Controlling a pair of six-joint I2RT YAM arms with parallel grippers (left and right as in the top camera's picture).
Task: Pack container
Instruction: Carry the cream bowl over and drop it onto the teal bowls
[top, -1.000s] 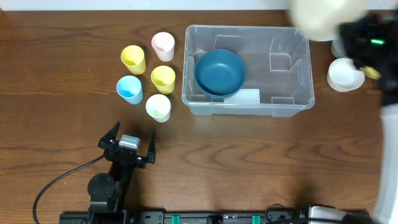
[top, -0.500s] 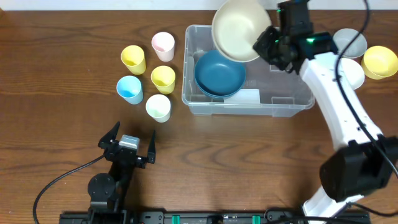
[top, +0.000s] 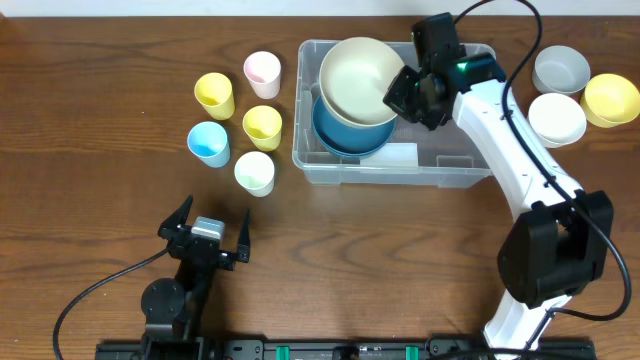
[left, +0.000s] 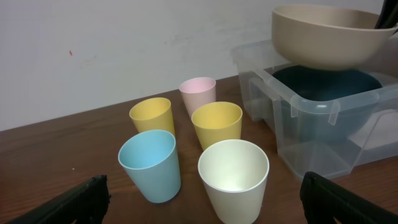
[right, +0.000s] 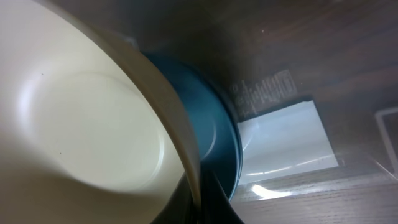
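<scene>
Overhead view: a clear, rounded-corner plastic container (top: 470, 165) stood near the far edge of the wood-grain surface (top: 400, 260), right of its middle. A dark blue bowl (top: 345, 135) lay in the container's left half. The right jaws were pinched shut on the rim of a cream bowl (top: 360, 80), tilted above the blue one. Five plastic cups (top: 262, 124) clustered to the left of the container. Grey, white and yellow bowls (top: 556, 118) sat by the far right corner. The left jaws stood wide apart near the front edge, holding nothing.

Left wrist view: only this side-on look showed the cream bowl (left: 329, 34) raised clear above the container's rim (left: 292, 102). The smooth, tapered cups (left: 233, 180) stood upright to the left of it.

Right wrist view: close up, the glossy cream bowl (right: 81, 124) hid most of the blue bowl (right: 214, 143). A whitish label (right: 280, 143) showed beside them.
</scene>
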